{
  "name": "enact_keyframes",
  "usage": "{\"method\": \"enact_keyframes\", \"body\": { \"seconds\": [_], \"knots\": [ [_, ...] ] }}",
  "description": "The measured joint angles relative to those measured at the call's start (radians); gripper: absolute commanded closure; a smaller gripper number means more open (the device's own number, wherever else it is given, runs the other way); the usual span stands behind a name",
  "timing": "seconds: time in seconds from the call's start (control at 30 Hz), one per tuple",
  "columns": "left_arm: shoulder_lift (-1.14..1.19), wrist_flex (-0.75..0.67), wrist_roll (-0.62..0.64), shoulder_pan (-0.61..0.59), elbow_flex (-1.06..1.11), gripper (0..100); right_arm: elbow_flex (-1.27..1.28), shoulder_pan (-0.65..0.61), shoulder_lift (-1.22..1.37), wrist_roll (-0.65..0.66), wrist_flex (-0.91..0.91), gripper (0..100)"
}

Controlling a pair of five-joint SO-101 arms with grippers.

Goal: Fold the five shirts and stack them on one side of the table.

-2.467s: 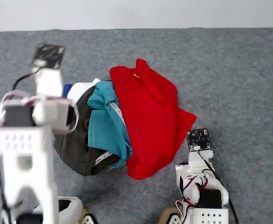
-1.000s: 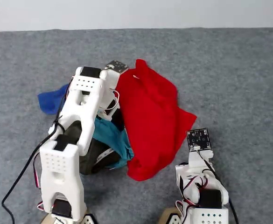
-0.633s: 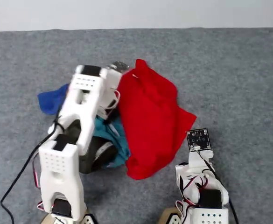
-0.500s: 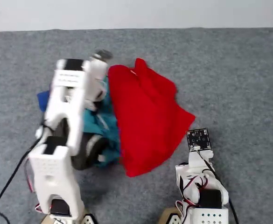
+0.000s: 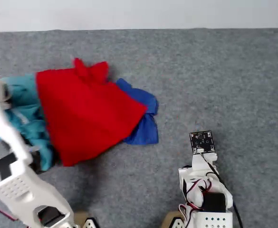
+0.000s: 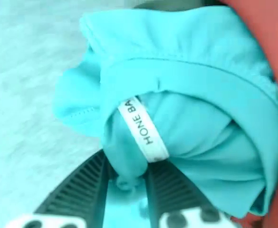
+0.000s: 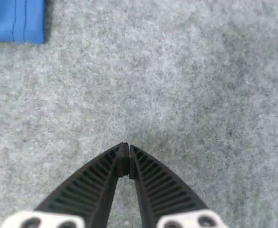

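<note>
1. Black ribbed fingers (image 6: 81,190) of the left end effector (image 6: 127,172) are pinching a bunched fold of the teal shirt (image 6: 191,118), with the cloth squeezed between them right at the tips.
2. On that fold, just past the pinch, a white label (image 6: 143,129) sewn to the shirt loops over the rolled hem.
3. Beyond the teal bundle, the red shirt (image 6: 272,38) lies against its far edge, touching it. A dark strip (image 6: 177,4) at the border of the left wrist view may be another garment, but too little of it shows to tell.
4. Seen from the high view, the white left arm (image 5: 15,185) stands at the left edge of the grey desk (image 5: 224,85), and the teal shirt is crumpled just beside it.
5. The red shirt is spread wide there, overlapping the teal one on one side. On the other side it partly covers the blue shirt (image 5: 143,126), which sticks out from under it towards the middle of the desk.
6. The right end effector (image 7: 123,161) has its two fingers pressed together, tips touching, above the bare grey surface.
7. A corner of the blue shirt lies ahead of it, well apart from the tips.
8. In the high view, the right arm (image 5: 203,194) sits at the near edge of the desk with a small circuit board (image 5: 202,141) on top, clear of all three shirts.
</note>
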Motion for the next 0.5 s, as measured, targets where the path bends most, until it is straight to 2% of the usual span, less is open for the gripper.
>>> {"method": "enact_keyframes", "body": {
  "seconds": [0.33, 0.5],
  "knots": [
    [0.000, -0.003, -0.002, -0.347, -0.138, 100, 0.000, 0.000, 0.000, 0.000, 0.000, 99.0],
    [0.000, -0.003, -0.002, -0.359, -0.140, 98, 0.000, 0.000, 0.000, 0.000, 0.000, 99.0]
  ]
}}
